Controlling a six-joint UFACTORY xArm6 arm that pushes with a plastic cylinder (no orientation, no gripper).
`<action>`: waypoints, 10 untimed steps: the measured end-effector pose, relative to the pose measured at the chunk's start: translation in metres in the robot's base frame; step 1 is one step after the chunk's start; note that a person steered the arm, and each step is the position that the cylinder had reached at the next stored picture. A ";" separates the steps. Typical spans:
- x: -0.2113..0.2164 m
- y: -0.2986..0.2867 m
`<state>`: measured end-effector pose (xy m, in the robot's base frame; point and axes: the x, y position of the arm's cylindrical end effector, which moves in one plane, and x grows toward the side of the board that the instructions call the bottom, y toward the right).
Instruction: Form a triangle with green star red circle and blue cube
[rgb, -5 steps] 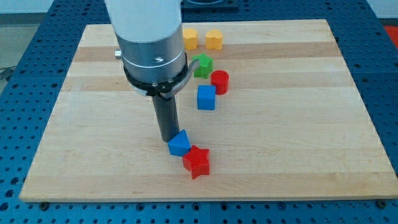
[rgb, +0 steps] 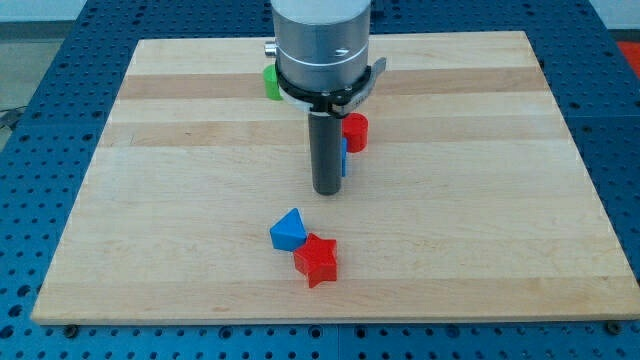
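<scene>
tip: my tip (rgb: 328, 190) sits on the tabletop (rgb: 480, 230) just in front of the blue cube (rgb: 344, 158). You can't see whether they touch; the rod covers most of the cube.
pincer: there is none on this rig, only the rod, so you get no apart/together state to read.
blue cube: only a thin blue sliver shows past the rod's right edge. It lies just below and left of the red circle (rgb: 355, 131), near or touching it; can't tell which.
red circle: the red cylinder is partly hidden by the arm's collar, at the view's centre-right.
green star: it is hidden behind the arm body; its shape can't be made out here. It sits toward the view's top.
why there: my guess is the tip is parked in front of the cube so you can nudge it and open the cluster into three clear corners.
bystanders: the other blue block (rgb: 288, 231), wedge-like, touches the red star (rgb: 317, 260) near the view's bottom, well apart from the task group. Leave them alone.
risk: pushing the cube rightward may drag the red circle along, since they sit so close.
</scene>
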<state>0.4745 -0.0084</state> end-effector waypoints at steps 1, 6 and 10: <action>0.000 0.017; -0.114 0.012; -0.056 -0.051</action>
<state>0.4183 -0.0596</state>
